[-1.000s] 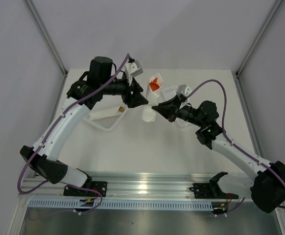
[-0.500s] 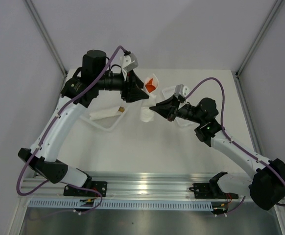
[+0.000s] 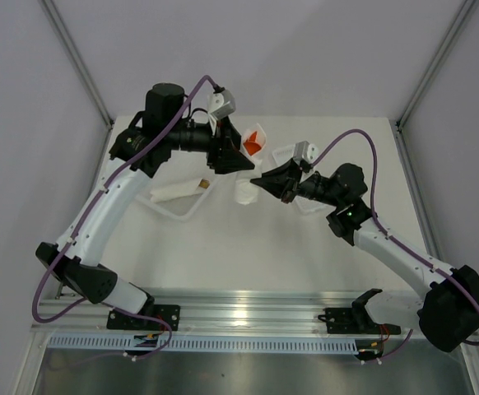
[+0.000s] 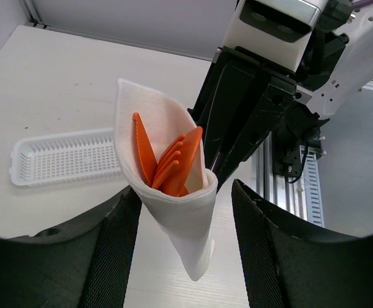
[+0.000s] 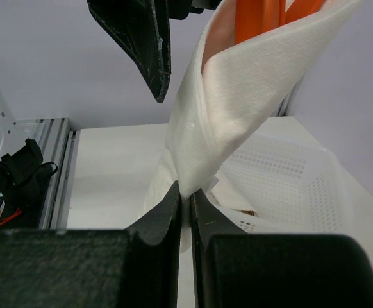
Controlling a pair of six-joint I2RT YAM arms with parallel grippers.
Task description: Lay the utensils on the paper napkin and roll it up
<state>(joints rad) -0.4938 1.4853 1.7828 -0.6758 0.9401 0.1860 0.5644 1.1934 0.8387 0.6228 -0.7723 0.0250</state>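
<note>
The paper napkin (image 4: 177, 218) is rolled into a white cone and held off the table, open end up. The orange-red utensils (image 4: 167, 163) stand inside it, their tips showing above the rim (image 3: 254, 141). My right gripper (image 5: 186, 190) is shut on the napkin (image 5: 238, 96), pinching it near its narrow lower part (image 3: 258, 183). My left gripper (image 4: 185, 192) is open and straddles the cone. Its left finger is at the paper and its right finger stands clear of it. In the top view the left gripper (image 3: 241, 161) is just left of the cone.
A white perforated basket (image 3: 182, 207) lies on the table to the left, holding a white paper roll with a brown tip (image 3: 178, 191). It also shows in the right wrist view. Another white tray (image 3: 309, 206) lies under the right arm.
The left gripper has moved toward the back and now sits beside the cone's upper part. The right gripper and the napkin cone have shifted slightly left.
</note>
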